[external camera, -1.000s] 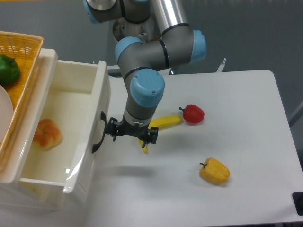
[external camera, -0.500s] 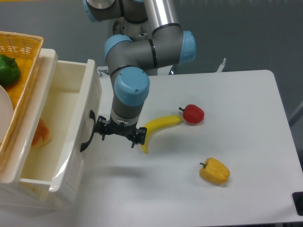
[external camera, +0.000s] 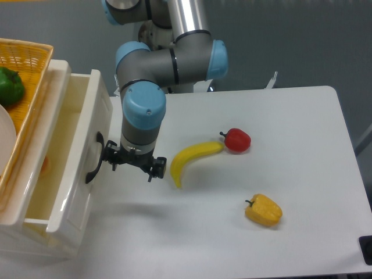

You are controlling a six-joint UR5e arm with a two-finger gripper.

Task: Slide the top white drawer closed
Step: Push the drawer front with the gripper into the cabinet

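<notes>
1. The top white drawer (external camera: 72, 174) is a deep, glossy white plastic box with one curved black handle (external camera: 93, 158) on its front panel. It stands partly pulled out of the cabinet at the left edge of the bench (external camera: 290, 174), and a strip of its pale interior shows between the front panel and the cabinet top.
2. The gripper (external camera: 130, 164) hangs from the arm just to the right of the drawer front, level with the handle. Its left side is at the handle; contact cannot be confirmed. The jaws appear spread apart and grasp nothing.
3. Count on the bench: one yellow banana (external camera: 189, 160), one red pepper (external camera: 236, 140) and one yellow pepper (external camera: 263, 210). The banana tip lies next to the red pepper; the yellow pepper lies well apart from both.
4. One yellow woven basket (external camera: 26, 55) sits on top of the cabinet. It holds one green pepper (external camera: 10, 86).
</notes>
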